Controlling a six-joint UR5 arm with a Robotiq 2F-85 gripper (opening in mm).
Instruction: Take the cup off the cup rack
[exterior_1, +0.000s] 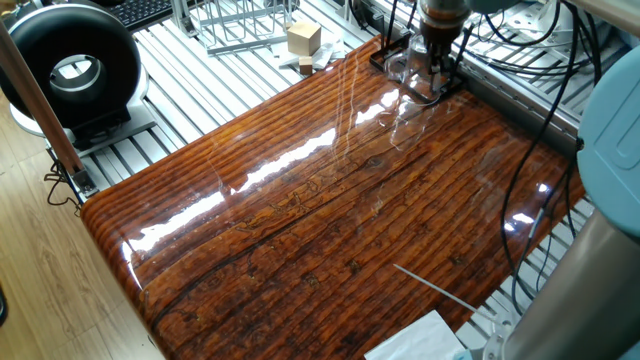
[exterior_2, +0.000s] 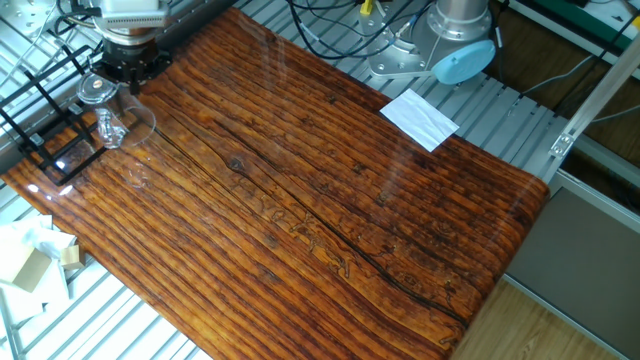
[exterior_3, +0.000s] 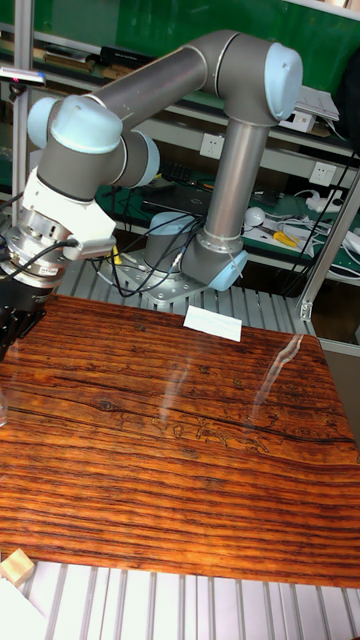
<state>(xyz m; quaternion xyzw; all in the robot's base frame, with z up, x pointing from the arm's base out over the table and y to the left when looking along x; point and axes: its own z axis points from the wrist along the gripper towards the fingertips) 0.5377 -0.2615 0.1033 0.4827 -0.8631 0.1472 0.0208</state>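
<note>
Glass, clear and hard to read against the glare: one cup (exterior_2: 103, 108) sits at the far corner of the desk (exterior_2: 330, 200), among the rods of the one black cup rack (exterior_2: 50, 110), directly under the claw (exterior_2: 128, 72). The claw hangs low over it, seemingly placed to pinch the rim or wall, but whether its fingers are spread or pinching the cup I cannot tell. One sheet of paper (exterior_2: 420, 118) lies well apart near the arm's base.

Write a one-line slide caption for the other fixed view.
Gripper at the cup beside the cup rack on the table's corner.
</note>
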